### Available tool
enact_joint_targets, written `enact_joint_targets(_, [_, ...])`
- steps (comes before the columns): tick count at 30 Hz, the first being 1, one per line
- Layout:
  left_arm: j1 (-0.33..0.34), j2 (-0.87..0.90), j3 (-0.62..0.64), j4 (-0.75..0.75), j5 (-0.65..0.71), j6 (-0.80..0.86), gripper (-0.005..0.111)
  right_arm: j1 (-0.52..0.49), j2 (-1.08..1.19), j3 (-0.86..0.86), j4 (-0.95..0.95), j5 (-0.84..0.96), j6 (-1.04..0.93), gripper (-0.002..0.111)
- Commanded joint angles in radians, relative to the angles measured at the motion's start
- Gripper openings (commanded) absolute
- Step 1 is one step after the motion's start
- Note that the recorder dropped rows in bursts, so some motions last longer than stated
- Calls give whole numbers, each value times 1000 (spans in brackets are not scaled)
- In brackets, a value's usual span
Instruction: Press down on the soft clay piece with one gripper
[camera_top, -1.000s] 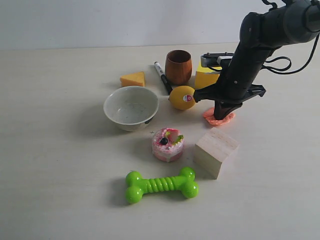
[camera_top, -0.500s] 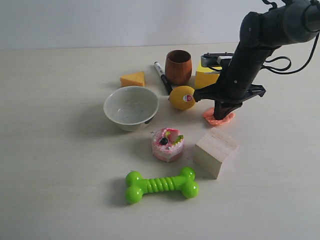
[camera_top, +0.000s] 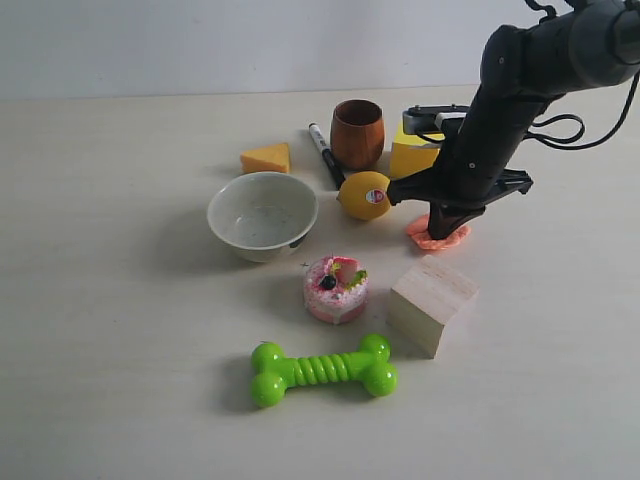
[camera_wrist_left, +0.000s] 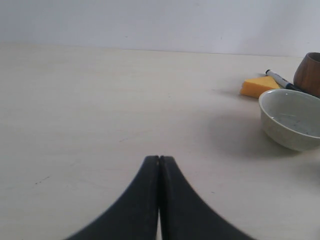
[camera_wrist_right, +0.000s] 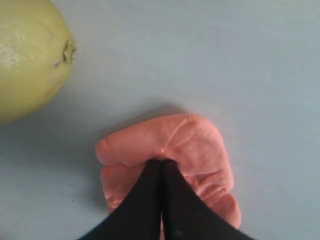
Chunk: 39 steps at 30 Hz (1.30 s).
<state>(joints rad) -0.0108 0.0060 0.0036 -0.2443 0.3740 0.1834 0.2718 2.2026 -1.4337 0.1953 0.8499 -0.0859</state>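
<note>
The soft clay piece (camera_top: 436, 238) (camera_wrist_right: 190, 145) is a flat salmon-pink lump with ridges, lying on the table just right of the lemon (camera_top: 365, 195) (camera_wrist_right: 27, 55). My right gripper (camera_top: 443, 228) (camera_wrist_right: 161, 162) is shut, jaws together, and its tips rest on the middle of the clay from above. The black right arm hides part of the clay in the exterior view. My left gripper (camera_wrist_left: 159, 159) is shut with nothing in it, over bare table, and is out of the exterior view.
Around the clay stand a wooden block (camera_top: 432, 303), a yellow block (camera_top: 413, 153), a brown cup (camera_top: 357, 134), a marker (camera_top: 324, 152), a pink cake toy (camera_top: 335, 288), a white bowl (camera_top: 262, 215) (camera_wrist_left: 292, 120), an orange cheese wedge (camera_top: 266, 158) (camera_wrist_left: 257, 86) and a green bone toy (camera_top: 322, 370).
</note>
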Motion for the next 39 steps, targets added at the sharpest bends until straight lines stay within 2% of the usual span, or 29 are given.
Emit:
enact_joint_targets(1, [4,-6,-4,-2,-9,-1,0,8,23,39,-28,-26,3,0])
enact_joint_targets(22, [4,-6,-4,-2,-9,-1,0,8,-123,39,-12,-44,1,0])
enact_joint_targets(39, [4,-6,-4,-2,-9,-1,0,8,-75,39,-22,-66,1,0])
